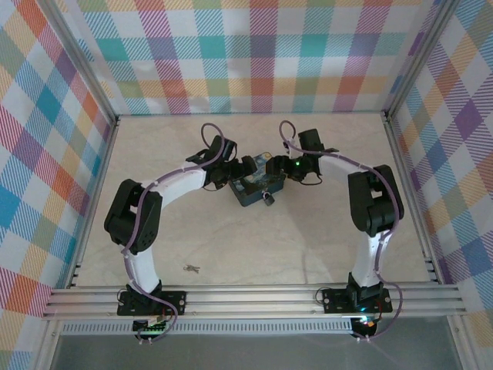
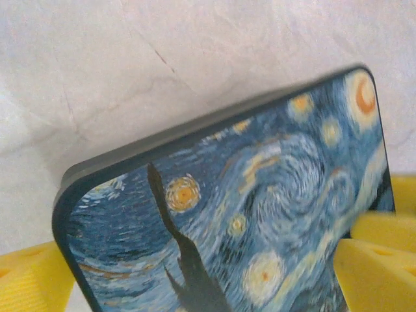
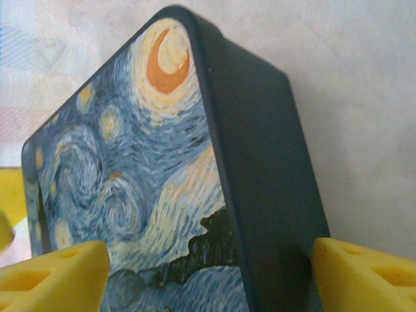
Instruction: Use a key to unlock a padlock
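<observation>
The tiny dark padlock [image 1: 267, 199] hangs at the near right edge of a dark tin [image 1: 248, 189] painted with blue-and-yellow swirls, mid-table. The small grey key [image 1: 192, 268] lies alone on the table, near the left arm's base. My left gripper [image 1: 240, 171] reaches the tin from the left. In the left wrist view the left gripper [image 2: 201, 260] is open, its yellow fingers [image 2: 374, 270] spread wide across the painted lid [image 2: 260, 208]. My right gripper [image 1: 271, 166] comes from the right. In the right wrist view the right gripper [image 3: 211, 260] is partly closed, with one finger [image 3: 364, 276] against the tin's dark side wall [image 3: 266, 162].
Checked cloth walls [image 1: 262, 54] close the table on three sides. An aluminium rail [image 1: 254, 297] carrying both arm bases runs along the near edge. The marbled table top [image 1: 254, 254] stretches between the tin and the rail.
</observation>
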Controlling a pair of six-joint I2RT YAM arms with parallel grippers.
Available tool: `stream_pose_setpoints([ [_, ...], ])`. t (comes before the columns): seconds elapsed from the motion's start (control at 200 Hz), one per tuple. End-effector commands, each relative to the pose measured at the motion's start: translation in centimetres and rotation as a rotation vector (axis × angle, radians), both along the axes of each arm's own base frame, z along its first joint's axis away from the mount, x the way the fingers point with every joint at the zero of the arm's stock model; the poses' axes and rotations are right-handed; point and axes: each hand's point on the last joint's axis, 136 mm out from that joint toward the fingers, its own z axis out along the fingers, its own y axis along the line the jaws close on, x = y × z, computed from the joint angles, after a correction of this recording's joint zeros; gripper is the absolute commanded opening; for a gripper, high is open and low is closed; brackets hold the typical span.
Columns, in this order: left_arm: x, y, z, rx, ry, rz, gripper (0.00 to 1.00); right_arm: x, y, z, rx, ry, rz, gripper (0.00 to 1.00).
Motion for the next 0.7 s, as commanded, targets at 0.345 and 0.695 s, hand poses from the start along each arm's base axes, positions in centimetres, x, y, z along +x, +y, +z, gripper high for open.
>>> stream_pose_setpoints([
  [0.345,-1.6,6.0,2.5,0.307,0.060,0.104,1.00,-0.4,-2.0,6.1,-0.124,-0.119,-0.019,0.86],
  [0.695,-18.0,15.8,1.4,0.474,0.460,0.314,0.95,-2.9,-2.1,6.4,-0.084,-0.074,-0.010,0.82],
])
